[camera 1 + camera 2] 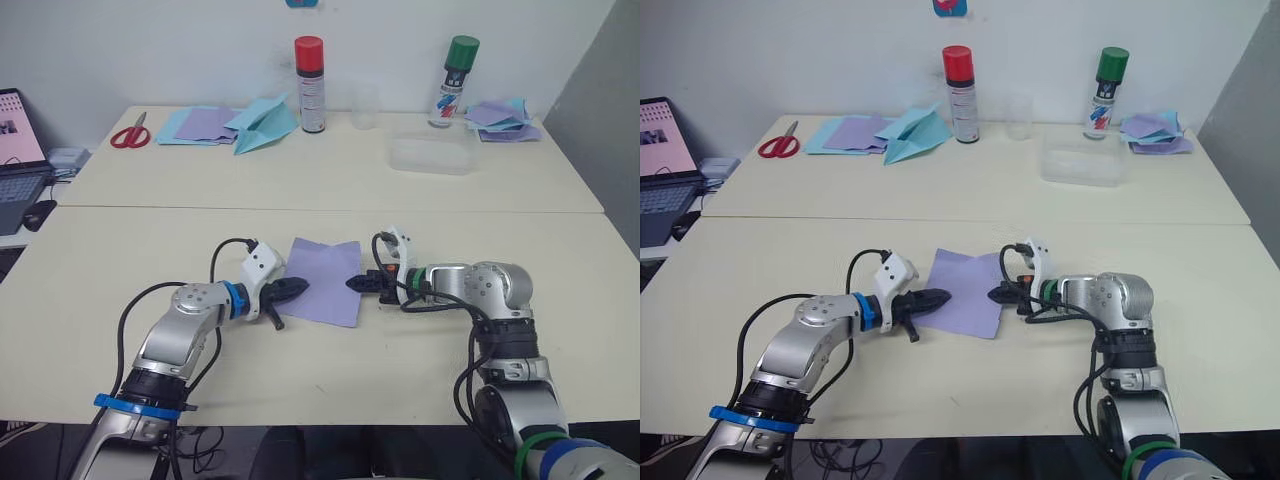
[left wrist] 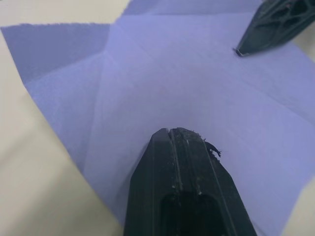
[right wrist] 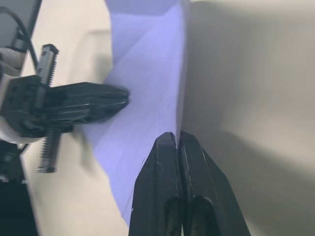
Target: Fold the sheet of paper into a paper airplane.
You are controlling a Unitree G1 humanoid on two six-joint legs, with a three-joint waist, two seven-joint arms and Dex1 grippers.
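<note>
Claws [image 1: 293, 286] [image 1: 354, 283] pinching paper sheet [image 1: 325, 275]

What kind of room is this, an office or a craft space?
Probably a lab or office set up for paper folding: plain tables, a laptop at the edge, scissors, spray cans and piles of coloured sheets.

The sheet of paper [image 1: 323, 279] is thin, matt lavender paper with creases. The desk [image 1: 330, 175] looks smooth, matt cream. The fingers [image 2: 183, 184] are black plastic, slightly scuffed.
</note>
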